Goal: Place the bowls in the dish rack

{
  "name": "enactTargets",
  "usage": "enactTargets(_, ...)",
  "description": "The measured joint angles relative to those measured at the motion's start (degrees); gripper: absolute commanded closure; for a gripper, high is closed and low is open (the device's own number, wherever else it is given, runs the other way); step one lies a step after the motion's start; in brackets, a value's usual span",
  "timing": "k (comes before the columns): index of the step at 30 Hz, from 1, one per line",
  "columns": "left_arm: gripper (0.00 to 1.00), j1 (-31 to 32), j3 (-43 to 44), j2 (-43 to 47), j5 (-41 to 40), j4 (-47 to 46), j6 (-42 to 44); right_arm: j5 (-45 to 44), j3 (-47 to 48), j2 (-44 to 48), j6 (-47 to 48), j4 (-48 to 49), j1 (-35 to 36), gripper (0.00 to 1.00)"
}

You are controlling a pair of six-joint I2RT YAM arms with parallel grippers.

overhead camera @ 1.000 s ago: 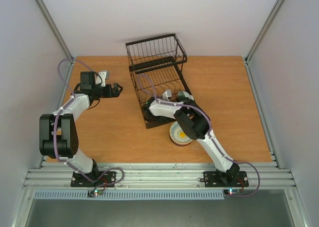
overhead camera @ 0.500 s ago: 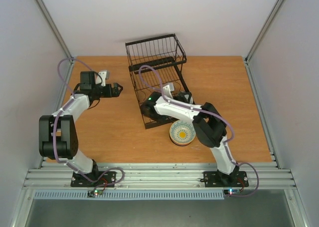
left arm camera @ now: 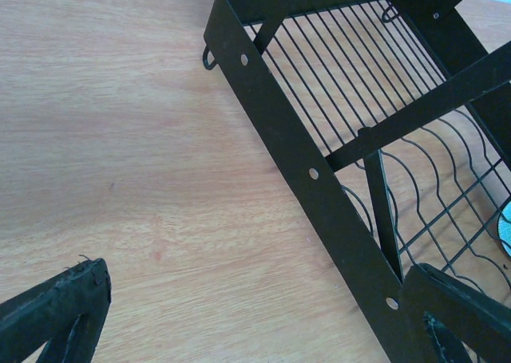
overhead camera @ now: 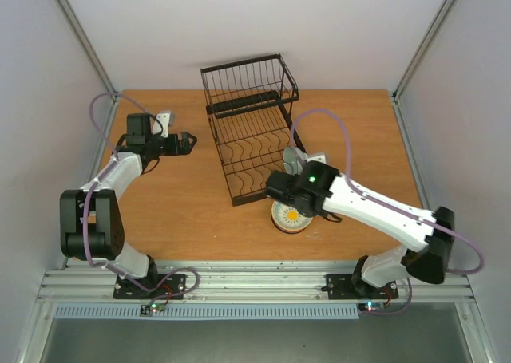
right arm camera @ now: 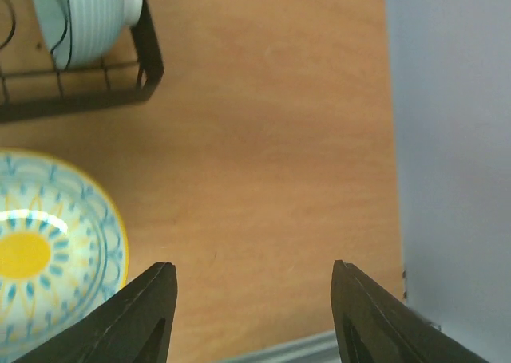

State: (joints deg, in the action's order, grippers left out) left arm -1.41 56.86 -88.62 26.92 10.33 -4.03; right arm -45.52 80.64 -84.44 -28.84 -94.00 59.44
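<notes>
The black wire dish rack [overhead camera: 233, 189] stands mid-table, its taller basket at the far end. A pale ribbed bowl [right arm camera: 88, 20] sits upright in a slot at the rack's near right corner [right arm camera: 148, 52]. A blue-patterned bowl with a yellow centre [overhead camera: 290, 215] lies on the table just in front of the rack; it also shows in the right wrist view [right arm camera: 48, 251]. My right gripper [right arm camera: 251, 275] is open and empty, above bare table just right of that bowl. My left gripper [overhead camera: 188, 142] is open and empty, beside the rack's left side bar [left arm camera: 307, 167].
The wooden table is walled on the left, the back and the right [right arm camera: 455, 140]. An aluminium rail [overhead camera: 255, 279] runs along the near edge. My right arm's elbow [overhead camera: 431, 243] reaches out towards the right wall.
My right gripper has pulled out of the rack and come back to the near right, over the table by the yellow-centred bowl. Its elbow swung far right. The left arm barely moved.
</notes>
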Motion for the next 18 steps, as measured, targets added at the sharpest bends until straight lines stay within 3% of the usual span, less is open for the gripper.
enactTargets(4, 0.01, 0.0, -0.3, 0.4, 0.2, -0.2, 0.0, 7.6, -3.8, 6.1, 3.1, 1.6, 0.1, 0.46)
enactTargets(10, 0.01, 0.0, -1.0, 0.9, 0.1, -0.2, 0.0, 17.8, -12.2, 6.2, 9.2, 12.0, 0.2, 0.47)
enactTargets(18, 0.01, 0.0, -2.0, 2.3, 0.1, -0.2, 0.2, 23.0, -17.6, 6.1, 13.7, 23.2, -4.0, 0.55)
